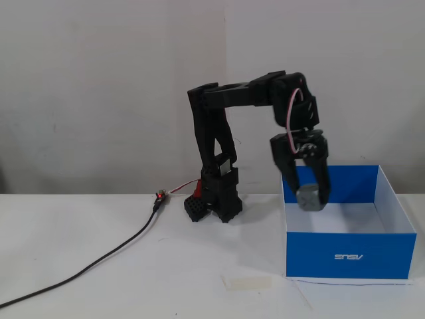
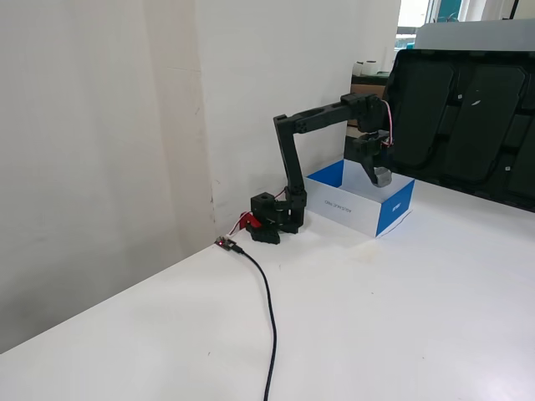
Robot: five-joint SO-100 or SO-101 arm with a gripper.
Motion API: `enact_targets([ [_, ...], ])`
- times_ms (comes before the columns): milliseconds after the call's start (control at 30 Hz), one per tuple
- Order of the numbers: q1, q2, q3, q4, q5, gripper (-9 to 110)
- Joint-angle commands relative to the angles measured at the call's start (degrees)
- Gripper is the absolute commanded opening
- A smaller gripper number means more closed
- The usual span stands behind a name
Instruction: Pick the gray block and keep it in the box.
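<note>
The gray block [image 1: 309, 198] is a small gray cube held between my gripper's fingers, hanging above the inside of the box. It also shows in a fixed view [image 2: 382, 176]. The box [image 1: 350, 256] is a blue tray with a white inside and a small white logo on its near side; in the other fixed view [image 2: 395, 209] it stands to the right of the arm's base. My gripper [image 1: 309, 199] points down and is shut on the block, over the left part of the box; it shows too in a fixed view [image 2: 380, 177].
The arm's black base [image 1: 215, 199] stands to the left of the box. A black cable [image 1: 99, 259] runs from it across the white table to the left edge. A pale strip of tape [image 1: 249, 283] lies in front. A dark panel [image 2: 468, 117] stands behind the box.
</note>
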Motion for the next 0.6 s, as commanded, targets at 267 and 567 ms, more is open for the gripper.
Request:
enact_targets([
  [267,-13.89,-2.37,-10.55,-0.79,7.12,4],
  [567,-16.79,-8.70,-13.36,-0.88,8.88,15],
])
